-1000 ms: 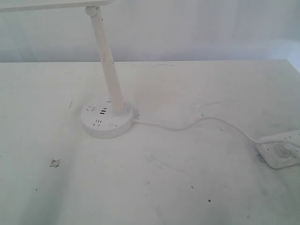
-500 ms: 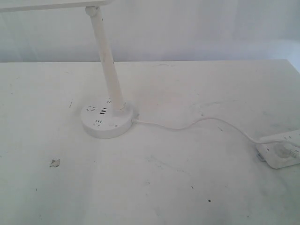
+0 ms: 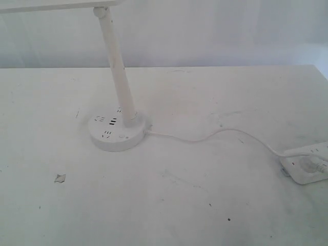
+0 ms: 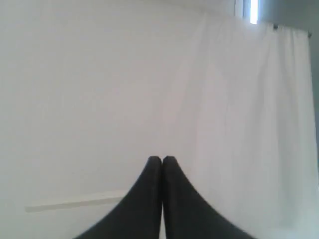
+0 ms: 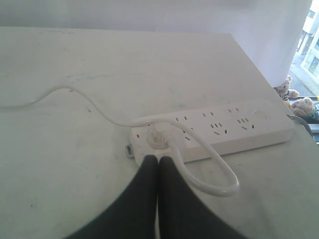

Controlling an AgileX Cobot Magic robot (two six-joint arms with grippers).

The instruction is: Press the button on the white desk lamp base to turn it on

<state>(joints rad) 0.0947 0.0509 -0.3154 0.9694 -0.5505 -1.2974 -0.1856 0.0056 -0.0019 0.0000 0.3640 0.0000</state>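
Spreading across the exterior view, the scuffed white worktop (image 3: 215, 205) carries everything, with a pale wall behind it. A slanted white stem (image 3: 117, 66) rises from the lamp to a flat lamp head (image 3: 51, 4) cut off at the top left edge.

At the foot of the stem sits the white desk lamp base (image 3: 105, 141), a round flat puck left of the middle of the worktop, with dark socket holes and slots on its top. A rectangular power strip (image 3: 307, 168) lies at the right edge, well apart from the base. A thin white cord (image 3: 215, 134) runs from the base's right side in a loose wave to it. In the right wrist view the cord ends in a round plug (image 5: 158, 137) seated in the strip's near end, with a slack loop beside it.

Neither arm shows in the exterior view. The left gripper (image 4: 162, 159) has its dark jaws pressed together, facing only the plain white backdrop. The right gripper (image 5: 158, 158) also has its jaws pressed together, held well back from the plug.

A small grey scrap (image 3: 60, 178) lies on the worktop, nearer the camera than the base. The button (image 3: 122, 136) is a faint circle flush in the base's top, near the front rim, untouched.
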